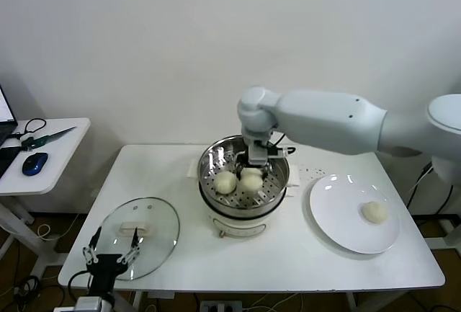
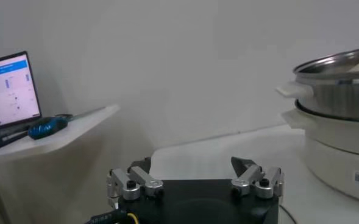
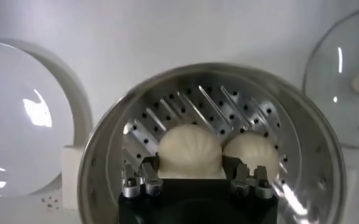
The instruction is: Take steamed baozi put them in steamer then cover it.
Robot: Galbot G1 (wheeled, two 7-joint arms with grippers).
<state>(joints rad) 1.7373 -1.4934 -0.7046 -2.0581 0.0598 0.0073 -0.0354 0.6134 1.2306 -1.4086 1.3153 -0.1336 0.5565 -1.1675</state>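
Observation:
The shiny steamer [image 1: 210,162] sits on its white pot base mid-table. My right gripper [image 1: 253,162] reaches into it, shut on a cream-white baozi [image 3: 190,150] just above the perforated floor [image 3: 185,103]. A second baozi [image 3: 253,152] lies right beside the held one, and another baozi [image 1: 225,181] rests in the basket on the left. One baozi [image 1: 374,212] remains on the white plate [image 1: 338,218]. The glass cover [image 1: 155,218] with its white handle lies flat at the front left. My left gripper [image 1: 112,254] waits open at the cover's near edge, holding nothing.
A low side table [image 1: 65,146] at the far left carries a blue mouse [image 1: 34,163], scissors and a laptop [image 2: 8,91]. The pot's base [image 2: 344,158] stands close to the left gripper's right. A cable runs along the right gripper.

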